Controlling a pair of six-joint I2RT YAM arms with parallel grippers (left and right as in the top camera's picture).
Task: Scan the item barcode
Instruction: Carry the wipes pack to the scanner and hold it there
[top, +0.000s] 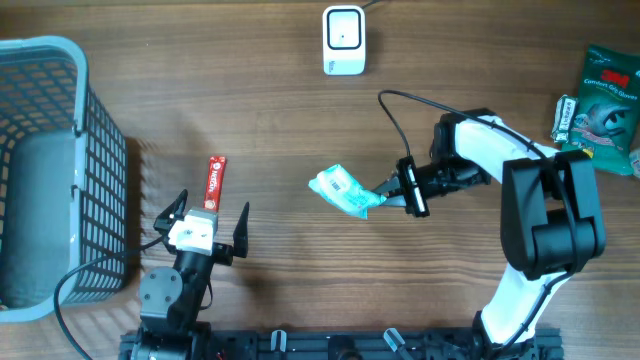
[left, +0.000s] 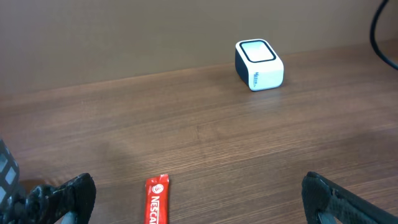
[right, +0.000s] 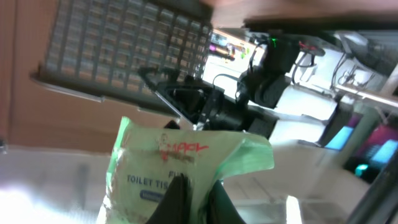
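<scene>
The right arm (top: 545, 215) comes in from the lower right of the overhead frame. Its white forearm is bent back toward the middle of the table (top: 300, 110). The right hand (top: 385, 192) is clenched on one end of a pale green tissue packet (top: 342, 190). The packet sits just right of the frame's centre, well below the white barcode scanner (top: 343, 40) standing at the top edge.

Through the right wrist camera everything looks rolled over. The packet fills the lower middle with red and blue print toward the lens, and the dark fingertips (right: 180, 196) are pinched on its bottom edge. The smaller print is too blurred to read, and I cannot tell which face carries the barcode. From above I cannot say whether the packet rests on the wood or hangs just off it.

The left arm (top: 165, 295) is folded up at the lower left. The left hand (top: 212, 207) is released, its prongs spread wide and pointing up the frame with nothing between them. A red Nescafé stick (top: 215, 178) lies just beyond it. In the left wrist view only the black fingers (left: 65, 196) poke into the bottom corners, and the bottom edge cuts the stick off partway.

A blue-grey basket (top: 100, 180) is cropped by the left edge, and a green package (top: 605, 95) at the upper right runs out of frame.
</scene>
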